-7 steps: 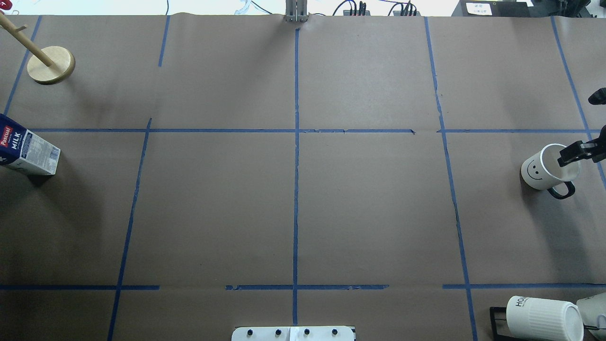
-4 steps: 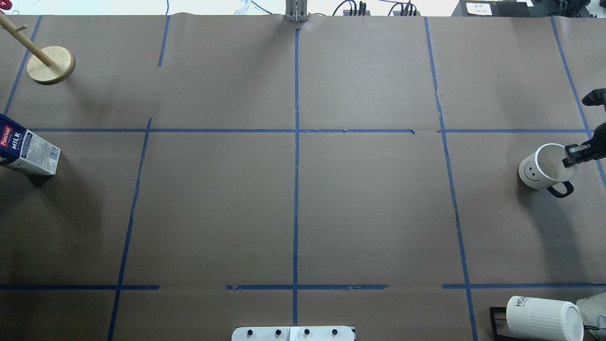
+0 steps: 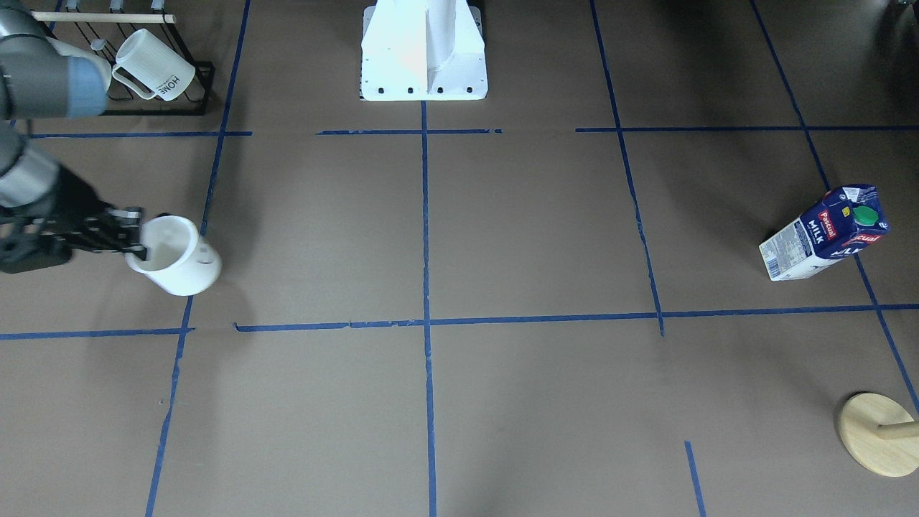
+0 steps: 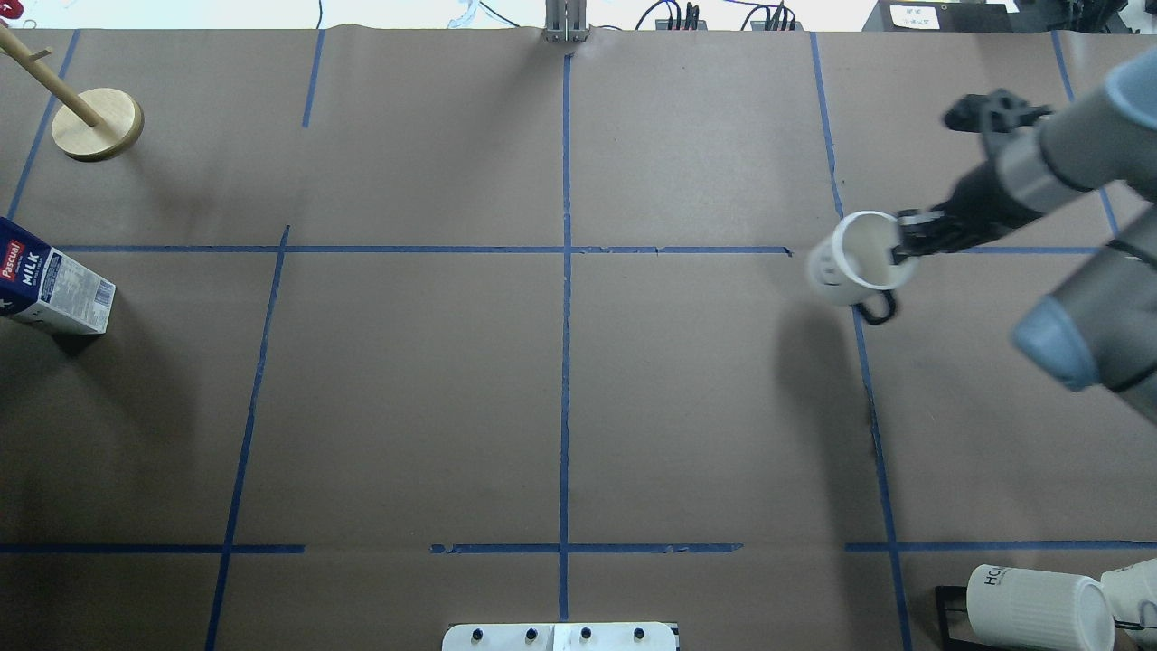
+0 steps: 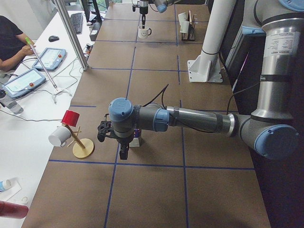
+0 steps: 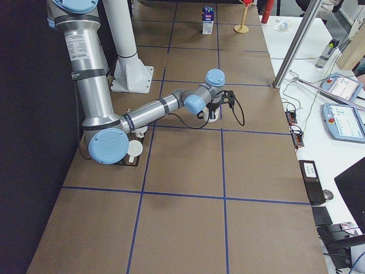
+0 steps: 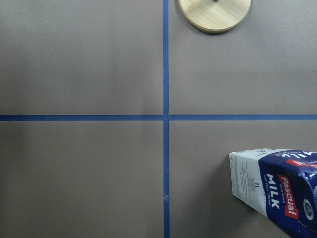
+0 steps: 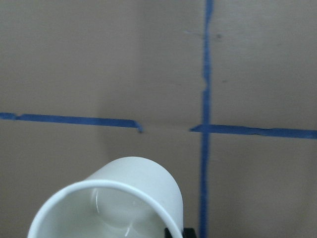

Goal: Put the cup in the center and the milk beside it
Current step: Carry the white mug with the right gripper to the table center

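The cup (image 4: 850,268) is a white mug with a black handle. It hangs tilted above the table, over the right vertical tape line. My right gripper (image 4: 898,244) is shut on its rim, with one finger inside the mug; both also show in the front-facing view, cup (image 3: 179,262) and gripper (image 3: 136,243). The right wrist view shows the cup's open mouth (image 8: 111,203). The milk (image 4: 56,289) stands at the far left edge and also shows in the left wrist view (image 7: 277,186). My left gripper (image 5: 123,152) hangs beside the milk; I cannot tell whether it is open. The center (image 4: 566,250) is bare.
A wooden stand with a round base (image 4: 97,124) is at the far left back. A black rack with ribbed "HOME" mugs (image 4: 1035,606) is at the near right corner. The robot's white base mount (image 3: 423,54) sits at the table's near edge.
My right arm has come far into view, carrying the cup leftward and away from the right edge to the right vertical tape line. The milk has not moved.
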Robot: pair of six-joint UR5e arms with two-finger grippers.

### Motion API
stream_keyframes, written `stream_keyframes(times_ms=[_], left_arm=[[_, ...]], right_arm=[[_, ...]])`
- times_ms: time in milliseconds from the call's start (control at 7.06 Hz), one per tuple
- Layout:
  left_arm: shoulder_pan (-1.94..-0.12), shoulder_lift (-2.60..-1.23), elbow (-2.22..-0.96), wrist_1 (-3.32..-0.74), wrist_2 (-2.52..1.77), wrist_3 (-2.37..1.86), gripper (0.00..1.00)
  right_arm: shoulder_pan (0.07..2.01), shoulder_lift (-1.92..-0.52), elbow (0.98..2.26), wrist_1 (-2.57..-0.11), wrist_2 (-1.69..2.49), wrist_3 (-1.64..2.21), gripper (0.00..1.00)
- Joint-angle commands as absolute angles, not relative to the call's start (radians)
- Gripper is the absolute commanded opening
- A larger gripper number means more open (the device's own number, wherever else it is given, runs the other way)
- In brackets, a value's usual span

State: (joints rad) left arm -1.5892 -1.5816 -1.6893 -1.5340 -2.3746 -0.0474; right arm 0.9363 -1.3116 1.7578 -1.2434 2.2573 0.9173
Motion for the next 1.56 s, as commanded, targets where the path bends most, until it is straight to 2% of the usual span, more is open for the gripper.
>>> stream_keyframes(times_ms=[0,283,425,708,850,1133,1274,1416], left_arm=[[-1.589,-1.582,-1.680,-1.534,-2.375,-0.043,1.00],[-1.589,-1.582,-1.689,-1.534,-2.375,-0.044,1.00],[-1.588,-1.582,-1.684,-1.534,-2.375,-0.044,1.00],[-1.589,-1.582,-1.693,-1.534,-2.376,-0.048,1.00],[-1.589,-1.582,-1.692,-1.534,-2.375,-0.046,1.00],[-1.589,-1.582,-1.692,-1.534,-2.375,-0.048,1.00],[-1.589,-1.582,-1.692,-1.535,-2.375,-0.046,1.00],[-1.589,-1.583,-1.692,-1.534,-2.376,-0.052,1.00]], right_arm=[[0.768,-1.083,1.665,-1.249,2.154,1.253,0.00],[0.694,-0.839,1.444,-1.250,2.070,1.455,0.02],[0.680,-0.819,1.409,-1.249,2.054,1.480,0.03],[0.663,-0.808,1.404,-1.252,2.011,1.496,0.05],[0.661,-0.811,1.396,-1.253,2.011,1.493,0.14],[0.663,-0.812,1.400,-1.303,2.014,1.491,0.13],[0.663,-0.811,1.404,-1.307,2.014,1.493,0.23],[0.657,-0.811,1.405,-1.307,2.007,1.494,0.99]])
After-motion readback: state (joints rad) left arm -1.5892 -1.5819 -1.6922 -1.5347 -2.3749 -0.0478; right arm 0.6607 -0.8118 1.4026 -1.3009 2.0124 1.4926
